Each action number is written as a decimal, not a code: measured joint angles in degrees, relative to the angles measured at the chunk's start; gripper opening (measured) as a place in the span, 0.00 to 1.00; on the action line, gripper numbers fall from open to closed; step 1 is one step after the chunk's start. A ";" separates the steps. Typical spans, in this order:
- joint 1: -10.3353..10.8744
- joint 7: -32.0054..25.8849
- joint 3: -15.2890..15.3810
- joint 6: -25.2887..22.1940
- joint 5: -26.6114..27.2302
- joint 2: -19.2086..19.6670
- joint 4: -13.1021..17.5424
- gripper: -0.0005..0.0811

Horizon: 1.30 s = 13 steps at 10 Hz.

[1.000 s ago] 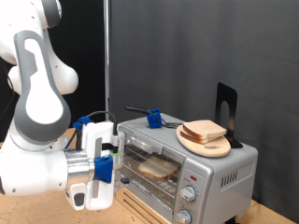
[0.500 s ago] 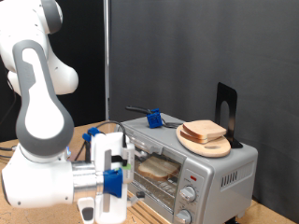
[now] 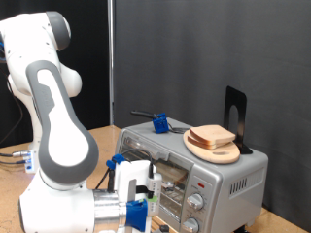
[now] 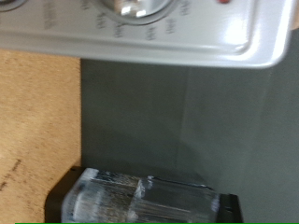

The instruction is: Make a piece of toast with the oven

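The silver-grey oven (image 3: 209, 175) stands at the exterior view's lower right. My gripper (image 3: 142, 208) is low in front of its glass door, at the exterior view's bottom, and covers part of the front. The piece of toast inside the oven shows only in part now. In the wrist view the oven's panel (image 4: 187, 37) with a round knob (image 4: 136, 7) and a red light (image 4: 224, 2) fills one edge. A dark, see-through part of the gripper (image 4: 149, 198) lies along the opposite edge. Nothing shows between the fingers.
A round wooden plate (image 3: 214, 150) with piled bread slices (image 3: 213, 136) sits on top of the oven. A black stand (image 3: 235, 116) is behind it and a blue-handled tool (image 3: 158, 123) lies beside it. The wooden table (image 4: 37, 112) lies under the oven.
The arm has swung down and towards the exterior view's right. The gripper is now lower and closer to the oven's front. The slice seen in the oven before is now partly covered.
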 joint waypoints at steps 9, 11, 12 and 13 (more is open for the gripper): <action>0.94 3.77 -1.66 -6.37 -10.22 7.73 9.83 0.84; 1.19 3.78 -1.90 -7.24 -11.36 9.79 11.83 0.84; 1.43 3.47 -1.80 -7.03 -11.27 11.01 13.06 0.84; 1.69 3.45 -1.56 -7.02 -11.20 12.34 14.51 0.84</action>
